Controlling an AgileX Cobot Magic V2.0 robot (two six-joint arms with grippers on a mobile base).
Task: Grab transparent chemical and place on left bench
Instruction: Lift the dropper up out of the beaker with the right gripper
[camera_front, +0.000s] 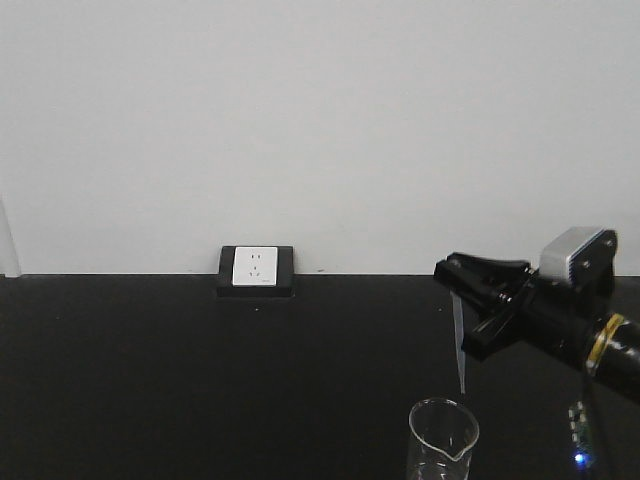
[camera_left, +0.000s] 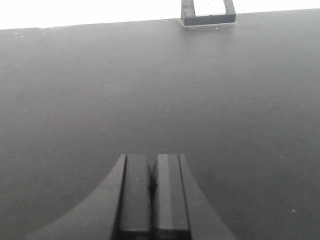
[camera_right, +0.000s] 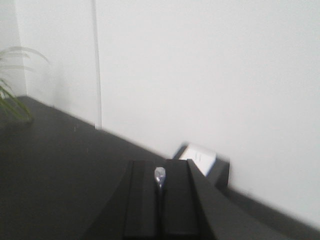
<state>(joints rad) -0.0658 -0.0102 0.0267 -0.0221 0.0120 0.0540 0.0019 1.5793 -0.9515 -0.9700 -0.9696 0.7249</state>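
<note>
The right hand (camera_front: 458, 282) is clamped on the clear pipette (camera_front: 459, 345). It pinches the top, so the long tapered tip hangs straight down, just above the mouth of the glass beaker (camera_front: 443, 438). The beaker stands near the front edge of the surface (camera_front: 150, 380), toward its right corner. Gripping the upper end looks deliberate to me: a plain vertical lift takes the tip past the rim without knocking the glass. The tip seems out of the beaker, though only just.

The left hand (camera_left: 154, 200) is closed on nothing, its two pads pressed together, low over bare black surface. No beaker or pipette shows in its view, so I'd guess it is kept aside to leave the right arm room.

The front view gives the whole arrangement: pipette, beaker beneath, and the wall socket (camera_front: 256, 270) at the middle of the back edge. It shows the grip itself too. So does the right wrist view, with the pipette's rounded end poking up between tight pads. That view also catches the leaves of a potted plant (camera_right: 11, 100), which the front view misses; where it stands on the surface I can't tell.

Socket and plant tell me this is not the left bench. That bench is in none of the views, so the carry lies ahead.
</note>
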